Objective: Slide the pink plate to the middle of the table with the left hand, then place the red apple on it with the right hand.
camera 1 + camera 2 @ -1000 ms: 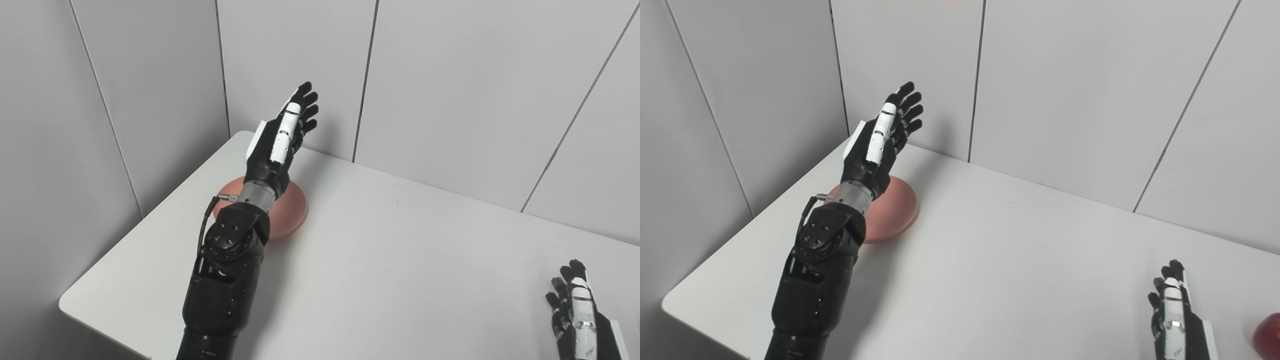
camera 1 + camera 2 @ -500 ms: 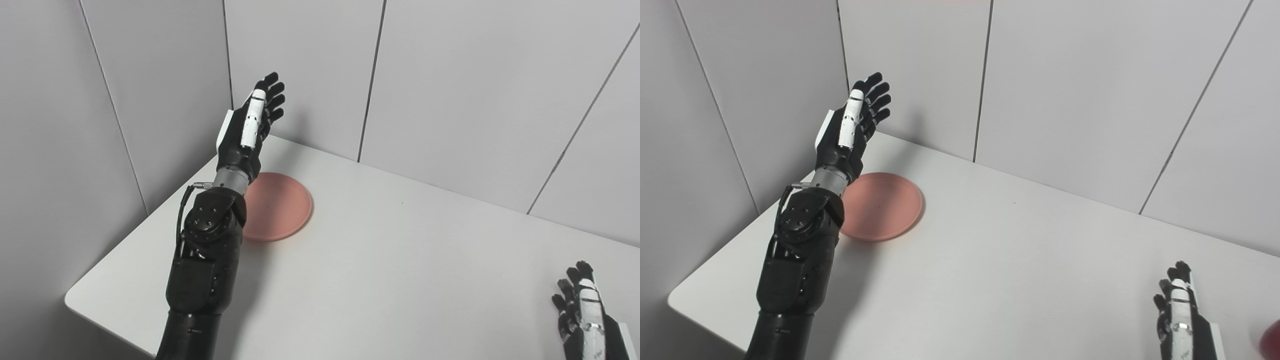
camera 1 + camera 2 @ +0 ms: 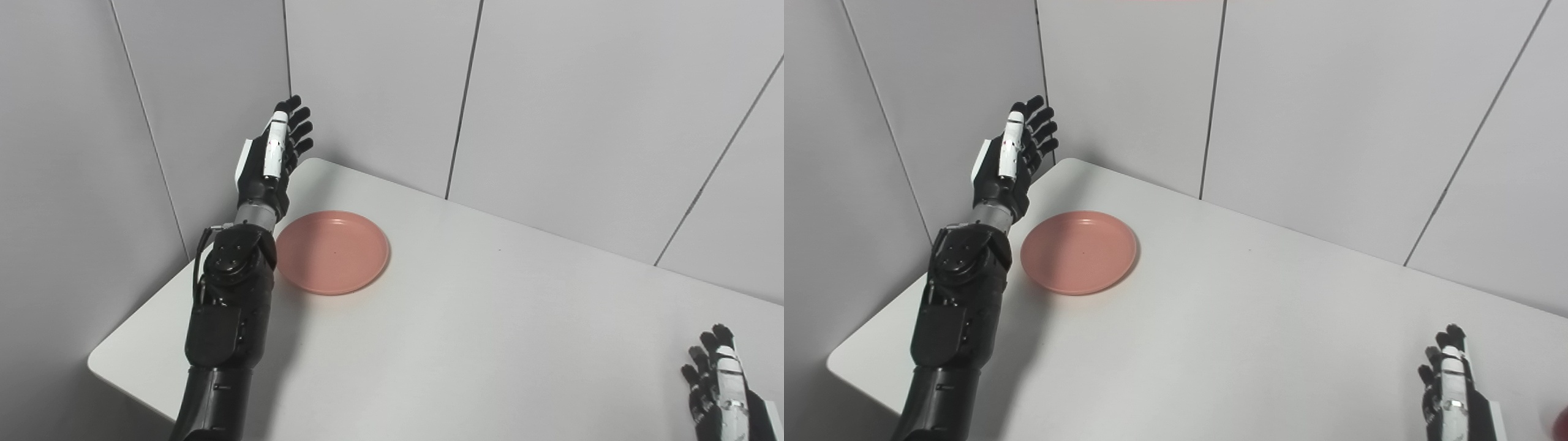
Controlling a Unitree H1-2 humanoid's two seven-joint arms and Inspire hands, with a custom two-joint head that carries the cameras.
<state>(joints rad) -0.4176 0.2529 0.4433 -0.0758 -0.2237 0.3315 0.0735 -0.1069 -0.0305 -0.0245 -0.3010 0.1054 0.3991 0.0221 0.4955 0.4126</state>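
Pale grey wall panels, smooth and matte with thin dark seams, closed in two sides of a white table (image 3: 490,343) whose top was flat and plain, its corners rounded.

One plate (image 3: 332,252) lay on it: round, shallow, a dull salmon pink with a low raised rim and an even, unglazed-looking surface. It sat flat near the table's far left corner, closer to the left edge than the far edge, and nothing rested on it.

Of the apple (image 3: 1560,421) only a blurred red sliver showed, cut off by the right eye view's border at the table's near right; its shape could not be made out.

Two hands were in view, both of black jointed segments with glossy white plates. The left hand (image 3: 272,160) was raised above the table's left edge just beyond the plate, fingers (image 3: 300,125) straight and slightly spread toward the wall corner, holding nothing and clear of the plate. Its bulky black forearm, with a metal wrist collar and a thin looped cable, passed beside the plate's left rim.

The right hand (image 3: 1450,386) was low at the near right, close to the apple, fingers extended and apart, empty.
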